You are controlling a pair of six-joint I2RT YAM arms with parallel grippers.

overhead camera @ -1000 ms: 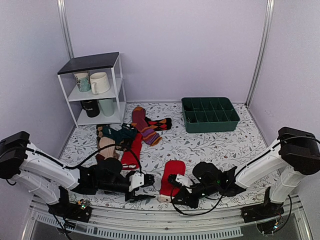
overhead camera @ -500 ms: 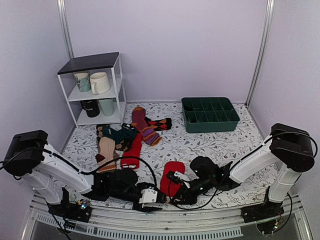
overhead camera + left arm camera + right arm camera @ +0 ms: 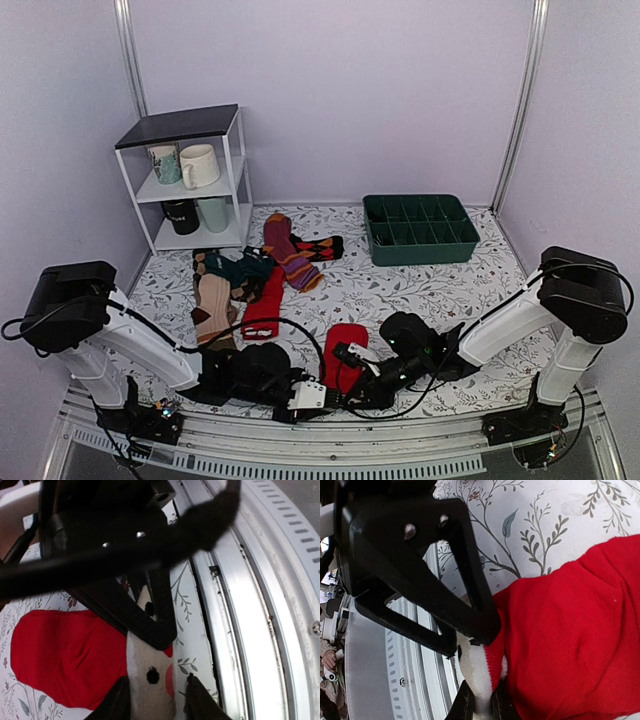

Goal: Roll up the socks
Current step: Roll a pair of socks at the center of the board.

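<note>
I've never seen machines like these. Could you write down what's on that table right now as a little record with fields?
Front sock: red sock with a cream cuff, lying near the front edge of the table
Right fingers: shut on the cuff
Left fingers: one on either side of the same cuff, not yet clamped
Second red sock: farther back, beside a pile of other socks
Back right: green divided tray
Back left: white shelf holding mugs
</note>
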